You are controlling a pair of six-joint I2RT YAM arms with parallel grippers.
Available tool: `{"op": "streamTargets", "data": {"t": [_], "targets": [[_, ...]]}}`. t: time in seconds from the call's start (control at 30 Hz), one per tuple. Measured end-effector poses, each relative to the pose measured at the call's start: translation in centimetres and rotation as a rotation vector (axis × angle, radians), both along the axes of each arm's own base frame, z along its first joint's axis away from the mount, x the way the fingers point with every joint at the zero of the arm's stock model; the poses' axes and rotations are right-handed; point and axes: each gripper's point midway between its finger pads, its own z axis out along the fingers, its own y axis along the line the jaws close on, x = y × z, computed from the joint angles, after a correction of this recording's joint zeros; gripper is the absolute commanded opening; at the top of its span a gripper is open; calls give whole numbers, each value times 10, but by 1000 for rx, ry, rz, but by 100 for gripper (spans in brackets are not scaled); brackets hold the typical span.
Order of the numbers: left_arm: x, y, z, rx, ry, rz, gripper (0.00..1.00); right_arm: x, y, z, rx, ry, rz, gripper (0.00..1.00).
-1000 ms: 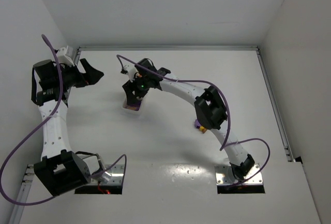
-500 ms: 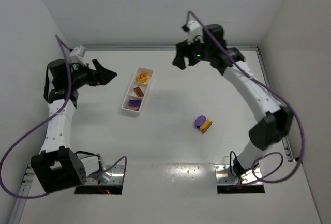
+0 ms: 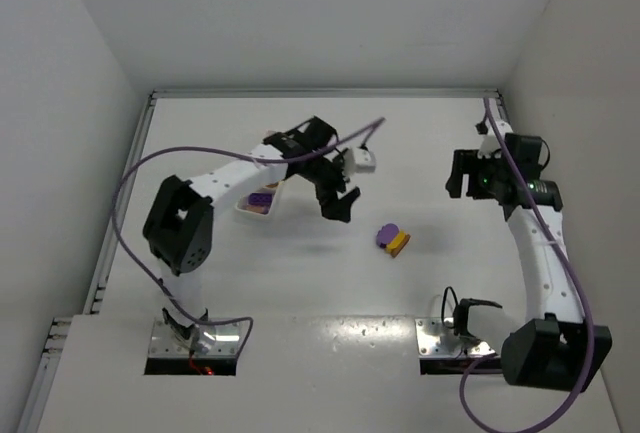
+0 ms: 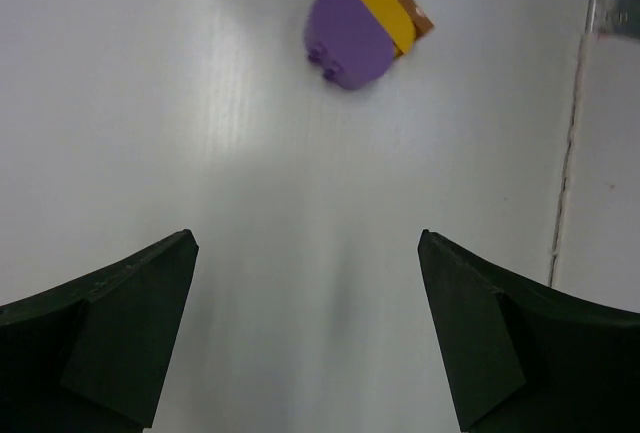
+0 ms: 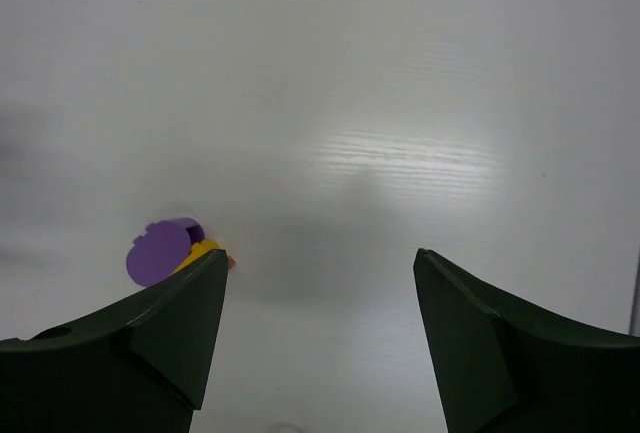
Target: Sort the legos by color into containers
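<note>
A small stack of legos (image 3: 392, 239), purple, yellow and brown-orange pressed together, lies on the table right of centre. In the left wrist view the purple one (image 4: 350, 38) is in front of the yellow (image 4: 385, 8) and the brown-orange (image 4: 408, 8). The right wrist view shows the purple one (image 5: 160, 251) beside its left finger. The white tray (image 3: 247, 208) is mostly hidden under the left arm; a purple lego (image 3: 260, 199) shows in its near compartment. My left gripper (image 3: 338, 205) (image 4: 308, 333) is open and empty, just left of the stack. My right gripper (image 3: 458, 175) (image 5: 320, 333) is open and empty, to the stack's upper right.
A metal rail (image 3: 530, 203) runs along the table's right edge and the front edge shows in the left wrist view (image 4: 575, 153). White walls close the back and sides. The left arm's link (image 3: 240, 168) reaches across the tray.
My left arm swung from the far left across the tray toward the middle. My right arm left the tray, went to the back and now hangs at the right side.
</note>
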Motion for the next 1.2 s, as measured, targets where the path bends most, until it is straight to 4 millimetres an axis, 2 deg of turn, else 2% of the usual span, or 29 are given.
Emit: {"op": "streamTargets", "data": {"t": [0.17, 0.33, 0.47, 0.67, 0.93, 1.2], "targets": [[-38, -46, -45, 105, -63, -276, 100, -20, -33, 7, -14, -40, -110, 77], [-34, -70, -68, 123, -154, -372, 100, -31, -54, -5, 26, -9, -183, 77], [-25, -79, -73, 113, -266, -419, 100, -36, -66, -15, 108, 27, -220, 77], [-25, -97, -77, 71, -356, -501, 100, -39, -70, -26, 226, 66, -233, 77], [-30, -101, -106, 69, -339, -570, 100, -42, -65, -31, 369, 86, -211, 77], [-27, -113, -114, 48, -345, -598, 100, -45, -66, -32, 441, 88, -207, 77]]}}
